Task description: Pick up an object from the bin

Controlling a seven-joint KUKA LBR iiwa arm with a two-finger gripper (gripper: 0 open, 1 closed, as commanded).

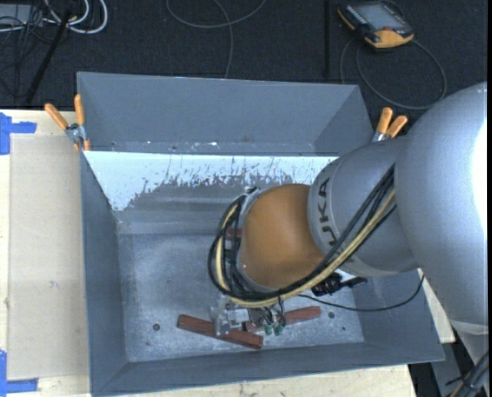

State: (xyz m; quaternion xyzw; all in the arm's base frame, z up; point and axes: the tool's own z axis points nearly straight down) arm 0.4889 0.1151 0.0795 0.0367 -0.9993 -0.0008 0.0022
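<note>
Risk of knocking brown stick [200, 326] just left of gripper [250, 325] aside, or snagging other stick [303, 313] on right; grip width, can't tell.

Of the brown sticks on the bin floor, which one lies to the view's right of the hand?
The short brown stick, lying alone there; the longer brown sticks extend to the view's left of the hand.

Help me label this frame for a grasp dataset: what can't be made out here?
- Gripper, camera view: largely covered by the arm's orange cover; whether it grips anything cannot be told.
- Brown sticks by the bin's near wall: they run under the gripper, so their number is unclear.
- Small green thing beside the gripper: too small to identify.
- Bin floor at right: hidden by the arm.
</note>
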